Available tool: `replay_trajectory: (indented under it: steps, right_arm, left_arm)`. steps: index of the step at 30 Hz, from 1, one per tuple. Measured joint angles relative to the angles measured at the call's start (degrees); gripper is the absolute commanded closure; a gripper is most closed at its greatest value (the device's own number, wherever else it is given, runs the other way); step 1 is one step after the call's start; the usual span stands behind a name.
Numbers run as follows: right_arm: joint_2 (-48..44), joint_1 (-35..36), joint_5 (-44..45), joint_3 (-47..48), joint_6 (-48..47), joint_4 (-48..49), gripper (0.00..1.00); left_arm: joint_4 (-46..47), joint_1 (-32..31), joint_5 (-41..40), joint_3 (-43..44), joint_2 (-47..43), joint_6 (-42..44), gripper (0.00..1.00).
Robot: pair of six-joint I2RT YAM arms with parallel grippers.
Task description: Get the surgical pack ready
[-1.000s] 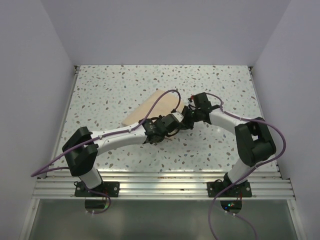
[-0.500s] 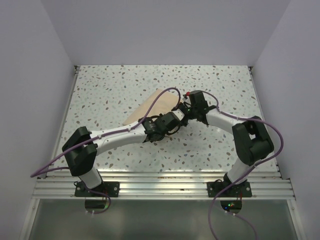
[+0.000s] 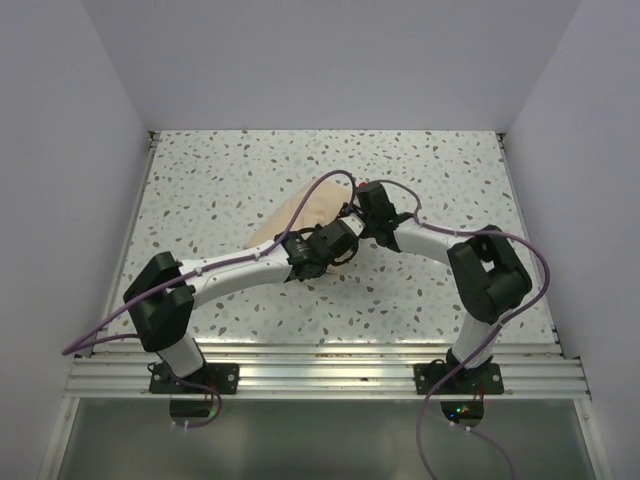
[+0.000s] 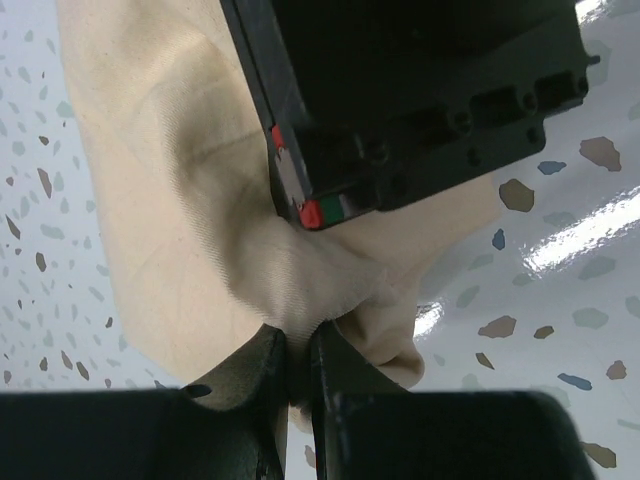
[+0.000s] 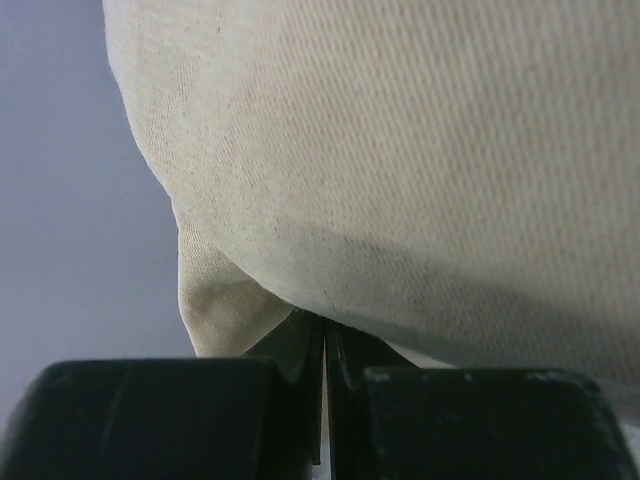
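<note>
Fingers of my left gripper (image 4: 297,365) are clamped on a raised fold of the tan cloth (image 4: 170,200); the fabric puckers into the pinch. My right gripper (image 5: 325,375) has its jaws pressed together with the cloth bulging right over the tips. Whether a layer is caught between them I cannot tell.

Both tools meet at the cloth's near right corner, about mid-table (image 3: 220,180), slightly toward the back.

Step in hand, as I judge it: drawing a flap over to close the bundle. To do it well:
- keep the left pinch firm
- lift low so the contents don't shift
- move both tools together so the fabric doesn't twist
- confirm the right grip before pulling

Count:
- one cloth bundle
- two grippers, both on it
- tray, instruments, gauze and packet: none showing, so no count
</note>
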Motion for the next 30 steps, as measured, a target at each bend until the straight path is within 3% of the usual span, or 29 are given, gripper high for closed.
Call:
replay_trajectory:
  steps: [4,10,21,30]
  right_arm:
    - [0.02,1.66,3.96,0.15,0.39,1.25,1.00]
    - [0.24,0.92,5.25,3.76,-4.04,-4.90,1.00]
    - [-10.47,-12.07,4.59,3.76,-15.61,-18.56,1.00]
    - [-11.28,-12.02,3.69,2.01,-18.01,-20.92,1.00]
  left_arm:
    - [0.02,0.46,0.20,0.00,0.00,-0.55,1.00]
    - [0.98,0.48,0.68,-0.02,-0.07,-1.70,1.00]
    - [4.39,-0.39,3.04,-2.86,-3.30,-4.13,1.00]
    - [4.79,-0.42,3.61,-3.17,-3.34,-4.48,1.00]
